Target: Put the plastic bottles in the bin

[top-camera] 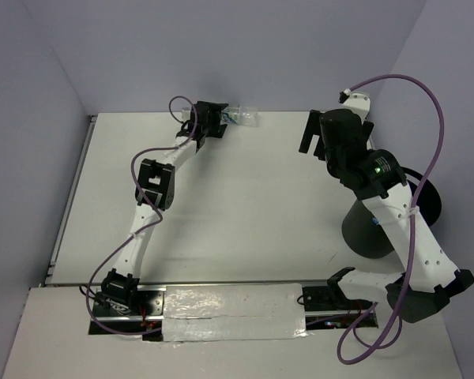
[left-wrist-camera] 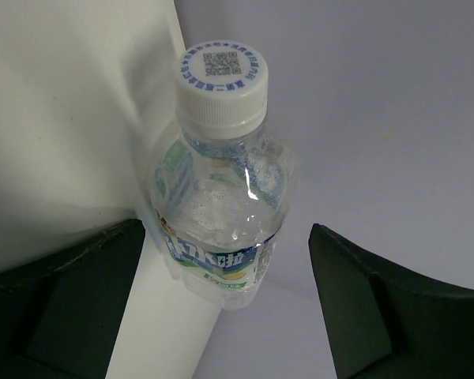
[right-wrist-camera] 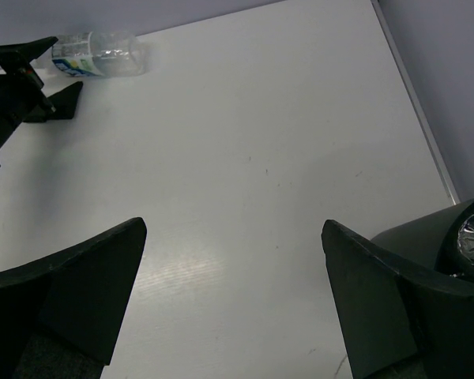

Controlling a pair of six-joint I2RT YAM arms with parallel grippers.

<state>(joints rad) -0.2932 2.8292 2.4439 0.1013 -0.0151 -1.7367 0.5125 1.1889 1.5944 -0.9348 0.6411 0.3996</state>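
Left wrist view shows you a small clear, crinkled plastic bottle (left-wrist-camera: 221,189) with a ribbed white cap (left-wrist-camera: 223,83) and a blue-green and white label (left-wrist-camera: 213,264). It lies on its side, its lower half between the dark, matte fingers (left-wrist-camera: 79,300) of your left pincer (left-wrist-camera: 225,237). That pincer is spread wide and grips nothing.

From the top camera the bottle (top-camera: 243,117) sits at 12 o'clock on the smooth white desk (top-camera: 245,213), by the lilac wall (top-camera: 221,47). Its long axis runs along the far edge, with the cap towards 9 o'clock.

Your right pincer (top-camera: 316,140) hangs over the desk, fully spread and empty. The black cylindrical bin (top-camera: 367,233) stands near 4 o'clock, partly behind the right arm.
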